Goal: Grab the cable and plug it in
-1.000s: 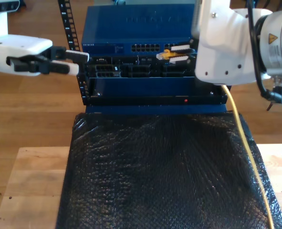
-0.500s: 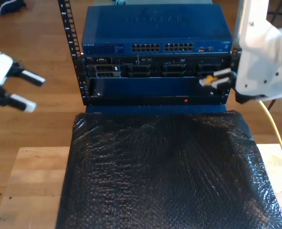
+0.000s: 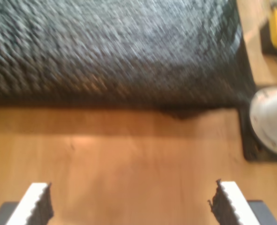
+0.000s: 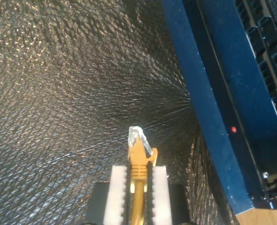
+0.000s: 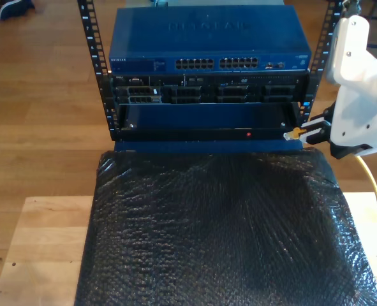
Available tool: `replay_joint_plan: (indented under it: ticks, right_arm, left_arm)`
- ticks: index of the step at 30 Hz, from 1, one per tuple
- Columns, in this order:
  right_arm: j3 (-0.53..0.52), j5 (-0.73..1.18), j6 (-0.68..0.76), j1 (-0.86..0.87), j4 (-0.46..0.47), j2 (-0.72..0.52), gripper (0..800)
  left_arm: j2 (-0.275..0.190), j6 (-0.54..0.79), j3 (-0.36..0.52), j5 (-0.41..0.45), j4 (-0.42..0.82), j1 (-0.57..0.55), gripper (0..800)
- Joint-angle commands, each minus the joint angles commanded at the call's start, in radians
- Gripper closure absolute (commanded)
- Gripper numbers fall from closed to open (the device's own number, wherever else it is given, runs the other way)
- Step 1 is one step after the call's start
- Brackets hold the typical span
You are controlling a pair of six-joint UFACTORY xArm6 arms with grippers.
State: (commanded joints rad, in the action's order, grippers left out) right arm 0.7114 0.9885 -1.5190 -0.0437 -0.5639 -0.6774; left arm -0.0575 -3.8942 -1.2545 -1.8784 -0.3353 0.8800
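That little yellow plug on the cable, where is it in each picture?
Exterior view: the plug is at the exterior view's right, held by my second gripper before the blue rack.
Second wrist view: the plug pokes out between the white pads.
First wrist view: not in it.
Shared landmark: the red light.

warm wooden floor (image 5: 41, 83) around a pale wooden table (image 5: 38, 248)

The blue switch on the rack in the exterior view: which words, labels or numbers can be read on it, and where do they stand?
"NETGEAR": embossed on the top of the blue switch, faint and only just readable.
White print at the front face's left end in the exterior view: too small to read.
Labels on the black units below: too small and blurred to read.
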Motion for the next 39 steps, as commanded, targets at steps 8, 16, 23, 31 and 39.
replay_joint_plan:
  ticks: [8, 16, 23, 31, 39]
  right_arm:
    - [-0.029, 0.0, 0.0, 0.002, 0.0, -0.002, 797]
    - [-0.058, 0.0, -0.002, 0.008, 0.002, -0.003, 797]
    - [-0.081, 0.0, 0.0, 0.009, 0.015, -0.006, 797]
    - [-0.101, 0.0, -0.002, 0.011, 0.017, -0.015, 797]
    - [-0.129, -0.002, -0.002, 0.014, 0.02, -0.028, 797]
  left_arm:
    - [-0.041, 0.264, 0.153, 0.005, 0.089, 0.17, 3]
    - [-0.196, 0.422, 0.433, 0.11, 0.199, 0.259, 3]
    - [-0.27, 0.548, 0.594, 0.198, 0.253, 0.356, 3]
    - [-0.311, 0.555, 0.718, 0.301, 0.281, 0.394, 3]
    - [-0.377, 0.563, 0.832, 0.411, 0.331, 0.43, 2]
